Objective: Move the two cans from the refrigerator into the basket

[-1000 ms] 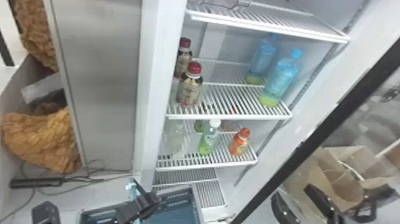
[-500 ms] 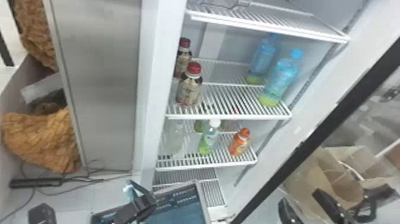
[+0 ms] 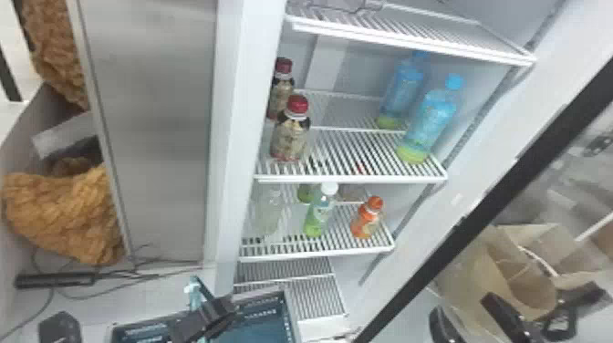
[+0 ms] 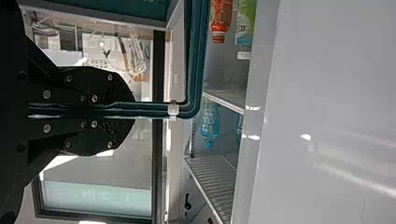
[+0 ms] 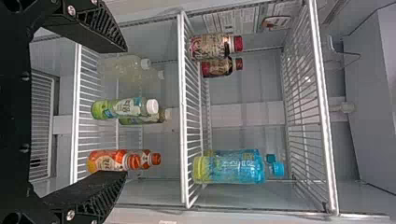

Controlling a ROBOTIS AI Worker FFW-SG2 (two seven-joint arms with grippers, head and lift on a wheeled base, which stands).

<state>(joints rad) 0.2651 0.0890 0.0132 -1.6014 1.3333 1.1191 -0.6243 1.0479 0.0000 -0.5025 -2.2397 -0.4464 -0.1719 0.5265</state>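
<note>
Basket (image 3: 291,318) near wire refrigerator shelves (image 3: 351,179)

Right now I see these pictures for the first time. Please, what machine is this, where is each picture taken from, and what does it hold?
This is a robot with two black arms. One camera sits on its head; the others sit on its two wrists. The left claw is closed on the handle of a blue-green basket. The right claw is open and empty, facing fridge shelves. On them stand orange, green, blue and red-capped bottles.
</note>
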